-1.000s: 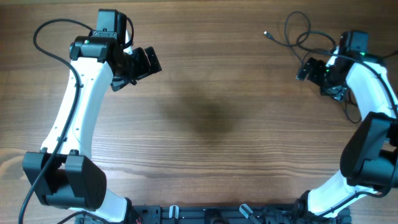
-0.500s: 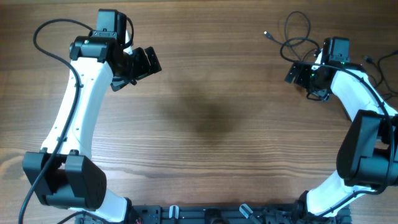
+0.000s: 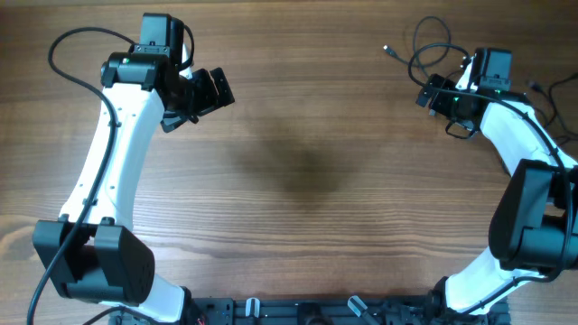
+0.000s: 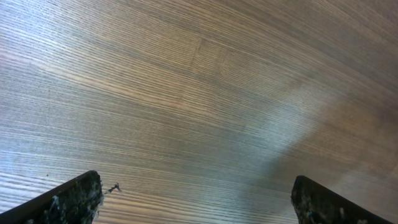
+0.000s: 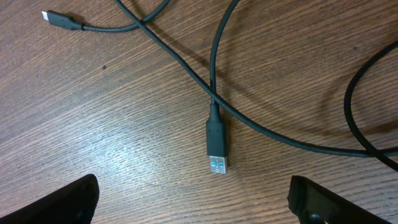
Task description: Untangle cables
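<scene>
Your right claw [image 5: 199, 208] is hanging spread apart over the cables [image 5: 215, 137] on the table [image 5: 124, 155]; your left claw [image 4: 198, 202] is gaping, empty.

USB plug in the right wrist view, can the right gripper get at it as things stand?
Probably yes: the right gripper hangs open over the USB plug, which lies uncovered; another cable only crosses its cord.

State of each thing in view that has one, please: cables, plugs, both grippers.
Cables: lying loose, crossed over one another, not gripped.
USB plug: unplugged, lying flat.
Small plug: unplugged, lying flat.
Left gripper: open, empty.
Right gripper: open, empty, above the cables.
</scene>
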Tool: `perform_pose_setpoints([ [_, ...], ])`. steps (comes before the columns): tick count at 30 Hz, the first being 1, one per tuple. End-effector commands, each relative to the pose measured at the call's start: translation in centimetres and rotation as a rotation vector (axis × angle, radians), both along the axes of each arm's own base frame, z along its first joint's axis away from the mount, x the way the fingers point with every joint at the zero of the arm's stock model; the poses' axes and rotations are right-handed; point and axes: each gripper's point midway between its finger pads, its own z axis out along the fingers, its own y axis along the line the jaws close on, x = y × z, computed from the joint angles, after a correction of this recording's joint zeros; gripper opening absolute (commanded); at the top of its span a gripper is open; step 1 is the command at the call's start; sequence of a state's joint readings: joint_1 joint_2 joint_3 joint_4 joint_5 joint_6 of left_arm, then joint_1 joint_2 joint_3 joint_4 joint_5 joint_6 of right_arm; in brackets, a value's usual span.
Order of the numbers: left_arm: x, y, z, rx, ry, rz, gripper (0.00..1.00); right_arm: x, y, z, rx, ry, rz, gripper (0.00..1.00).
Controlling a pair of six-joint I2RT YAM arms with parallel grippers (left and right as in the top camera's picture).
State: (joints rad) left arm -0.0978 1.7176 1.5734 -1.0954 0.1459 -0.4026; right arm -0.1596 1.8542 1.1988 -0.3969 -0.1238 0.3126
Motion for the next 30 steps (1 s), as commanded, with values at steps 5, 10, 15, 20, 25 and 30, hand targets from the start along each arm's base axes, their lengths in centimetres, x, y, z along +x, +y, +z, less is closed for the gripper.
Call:
perform_pose_setpoints([
  [5, 0.2, 0.3, -0.1, 0.007, -0.001, 0.012, 1.00, -0.1, 0.3, -1.0, 0.015, 0.019, -0.001, 1.00],
  [10, 0.2, 0.3, -0.1, 0.007, -0.001, 0.012, 1.00, -0.1, 0.3, -1.0, 0.015, 0.019, -0.001, 1.00],
  [15, 0.2, 0.3, -0.1, 0.007, -0.001, 0.012, 1.00, 0.0, 0.3, -0.9, 0.014, 0.016, -0.001, 1.00],
  [20, 0.2, 0.3, -0.2, 0.007, 0.003, 0.012, 1.00, 0.0, 0.2, -0.9, 0.014, 0.015, -0.001, 1.00],
  [25, 0.1, 0.3, 0.1, 0.007, -0.004, 0.012, 1.00, 0.1, 0.2, -0.9, 0.013, 0.010, -0.001, 1.00],
  [30, -0.1, 0.3, 1.6, 0.003, -0.047, 0.012, 1.00, 0.2, 0.2, -0.8, 0.013, 0.005, -0.001, 1.00],
])
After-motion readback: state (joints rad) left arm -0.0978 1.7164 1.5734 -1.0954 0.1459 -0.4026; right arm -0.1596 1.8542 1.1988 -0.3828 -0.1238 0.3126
